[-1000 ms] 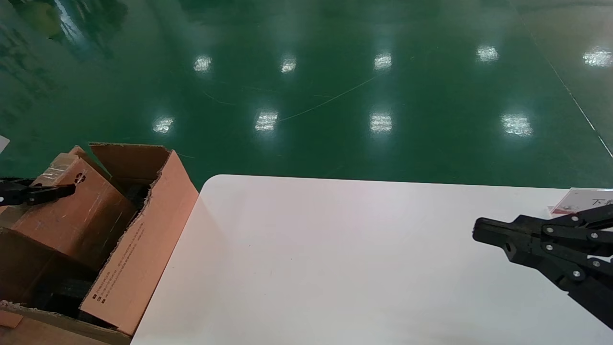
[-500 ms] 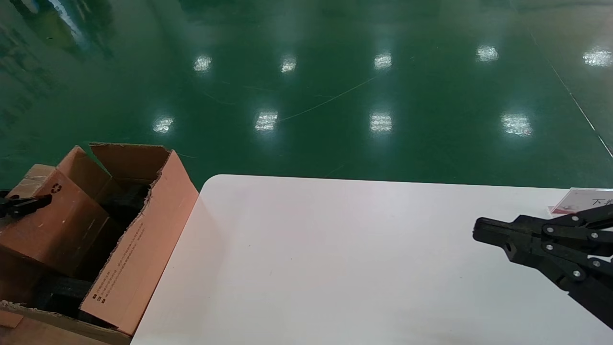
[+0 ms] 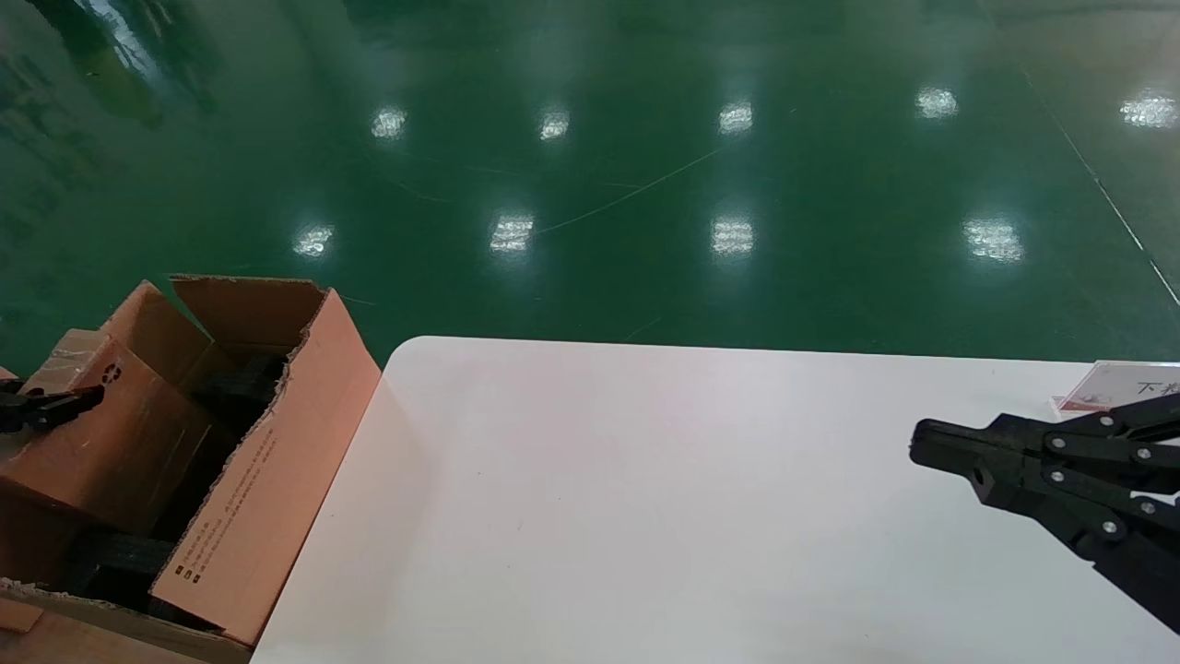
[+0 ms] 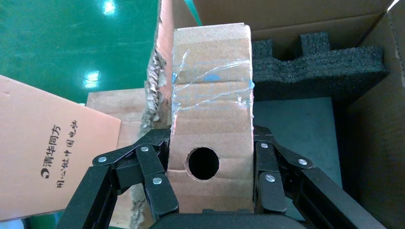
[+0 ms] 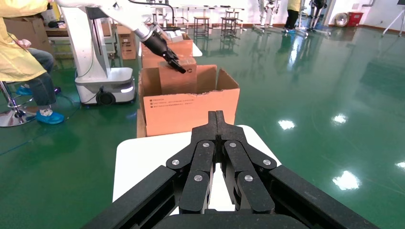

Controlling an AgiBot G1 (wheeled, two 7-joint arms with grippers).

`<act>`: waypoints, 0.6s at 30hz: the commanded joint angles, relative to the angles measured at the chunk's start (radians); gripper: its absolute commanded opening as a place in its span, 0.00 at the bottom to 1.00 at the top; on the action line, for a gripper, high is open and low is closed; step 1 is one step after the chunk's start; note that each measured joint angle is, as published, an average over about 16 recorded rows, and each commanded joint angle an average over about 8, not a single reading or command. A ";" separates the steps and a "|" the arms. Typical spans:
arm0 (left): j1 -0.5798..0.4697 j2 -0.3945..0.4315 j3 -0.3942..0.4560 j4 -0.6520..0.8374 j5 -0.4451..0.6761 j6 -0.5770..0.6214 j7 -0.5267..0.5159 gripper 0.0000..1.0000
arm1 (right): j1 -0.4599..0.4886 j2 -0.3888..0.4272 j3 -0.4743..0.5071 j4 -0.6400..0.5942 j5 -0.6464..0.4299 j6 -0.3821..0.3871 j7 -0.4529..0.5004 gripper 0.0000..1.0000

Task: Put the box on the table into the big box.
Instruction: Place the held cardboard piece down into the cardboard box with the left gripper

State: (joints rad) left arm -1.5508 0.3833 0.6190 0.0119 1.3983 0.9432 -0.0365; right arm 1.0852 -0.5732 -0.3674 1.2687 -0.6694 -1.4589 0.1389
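Note:
My left gripper point(image 3: 55, 406) is shut on the small taped box point(image 3: 101, 433), its fingers point(image 4: 155, 179) pressing two opposite sides next to the round hole. The box point(image 4: 210, 109) hangs tilted in the opening of the big box point(image 3: 249, 480), against its far-left wall, above the black foam point(image 4: 315, 67). The right wrist view shows the small box point(image 5: 176, 78) standing out of the big box point(image 5: 191, 109). My right gripper point(image 3: 922, 443) is shut and empty, parked over the right side of the white table point(image 3: 645, 507); it also shows in its own wrist view point(image 5: 216, 117).
A white and pink card point(image 3: 1106, 387) lies at the table's far right edge. A loose cardboard sheet with black print point(image 4: 47, 162) lies outside the big box. A seated person in yellow point(image 5: 24, 47) is beyond the big box. Green floor surrounds the table.
My left gripper has carried the small box leftward and lower into the big box's opening. The right arm has not moved.

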 commanded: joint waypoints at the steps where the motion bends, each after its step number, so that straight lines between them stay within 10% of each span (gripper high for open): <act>1: 0.013 0.007 -0.009 0.013 -0.012 -0.007 0.010 0.00 | 0.000 0.000 0.000 0.000 0.000 0.000 0.000 0.00; 18: 0.148 0.070 -0.083 0.074 -0.112 -0.069 0.072 0.00 | 0.000 0.000 0.000 0.000 0.000 0.000 0.000 0.00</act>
State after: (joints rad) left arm -1.4072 0.4518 0.5400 0.0848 1.2913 0.8732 0.0312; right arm 1.0852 -0.5731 -0.3676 1.2687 -0.6693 -1.4589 0.1389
